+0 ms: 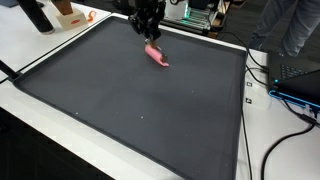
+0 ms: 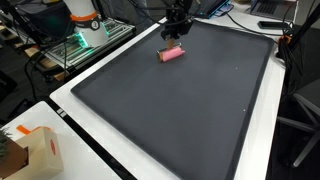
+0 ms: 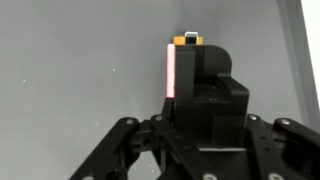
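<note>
The black Robotiq pincer (image 1: pixel 150 36) hangs low over the far edge of the dark grey rectangular mat (image 1: pixel 130 110), right above one end of the small pink oblong block (image 1: pixel 158 56). In the wrist view its fingers look drawn into one dark mass, but I cannot tell whether they are clenched on the block or merely beside it. The block (image 2: pixel 172 54) looks slanted, with an orange tip (image 3: pixel 186 40) showing, but I cannot tell whether it is resting under its own weight.
</note>
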